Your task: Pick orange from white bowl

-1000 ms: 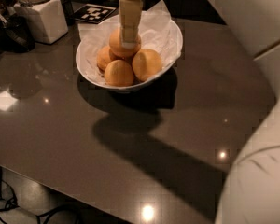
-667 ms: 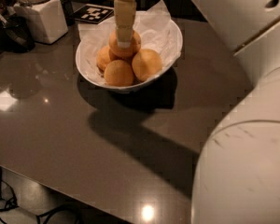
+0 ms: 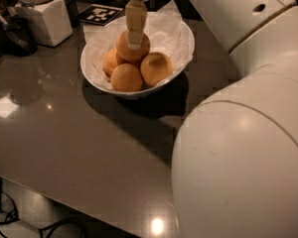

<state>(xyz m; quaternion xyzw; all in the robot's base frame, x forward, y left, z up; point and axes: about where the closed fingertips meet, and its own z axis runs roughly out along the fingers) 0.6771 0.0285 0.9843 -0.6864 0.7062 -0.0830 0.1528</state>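
Observation:
The white bowl (image 3: 186, 43), lined with crumpled white paper, stands at the back middle of the dark table. Several yellow-orange oranges are in it. My gripper (image 3: 134, 44) comes down from above, and its tan finger (image 3: 135, 19) lies across the front of the topmost orange (image 3: 122, 44). The gripper is still open at that orange, which sits higher than the rest. Three more oranges lie below it: one on the left (image 3: 110, 62), one in front (image 3: 126, 78) and one on the right (image 3: 156, 68). The second finger is hidden behind the fruit.
My white arm (image 3: 243, 148) fills the right side of the view. A white squarish canister (image 3: 45, 20) with a ribbed lid stands at the back left, beside dark objects (image 3: 17, 33). A black-and-white marker tag (image 3: 103, 14) lies behind the bowl. The table's front edge (image 3: 79, 202) runs diagonally.
The gripper has come down slightly above the oranges. My arm's bulk has swung further into the right of the view.

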